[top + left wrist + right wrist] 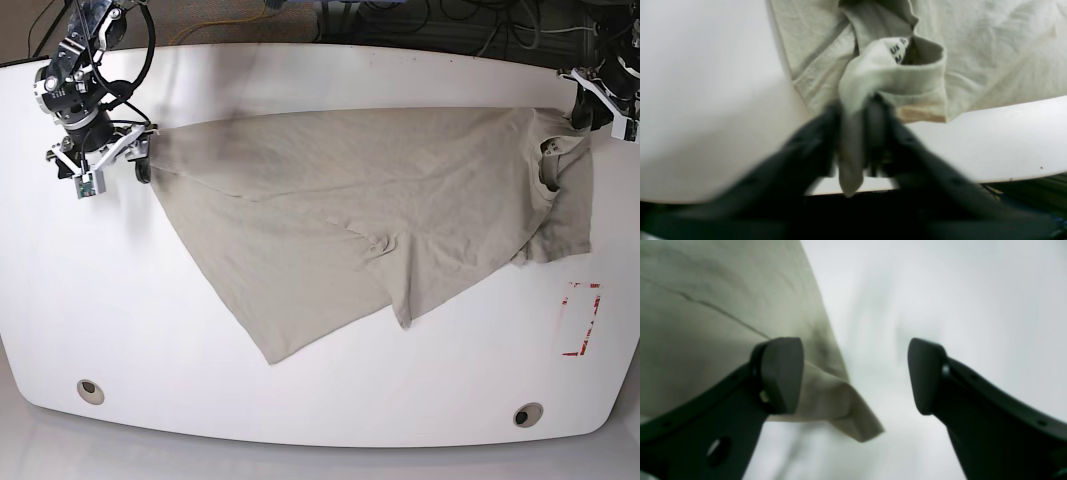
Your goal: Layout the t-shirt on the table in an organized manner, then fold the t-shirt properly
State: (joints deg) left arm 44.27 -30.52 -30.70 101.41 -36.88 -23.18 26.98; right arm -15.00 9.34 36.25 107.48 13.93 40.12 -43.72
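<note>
The beige t-shirt (380,210) lies spread and wrinkled across the white table (300,420), one lower flap folded over diagonally. At the far right of the base view, my left gripper (592,112) is at the collar. The left wrist view shows the left gripper (857,113) blurred, with a strip of collar fabric (893,76) pinched between its fingers and raised off the table. At the far left, my right gripper (112,165) is at the shirt's corner. In the right wrist view the right gripper (855,373) stands open, with the cloth corner (853,420) lying by one finger (780,373).
A red dashed rectangle (582,320) is marked on the table near the right edge. Two round grey holes (90,390) (527,413) sit near the front edge. Cables run behind the table's far edge (400,30).
</note>
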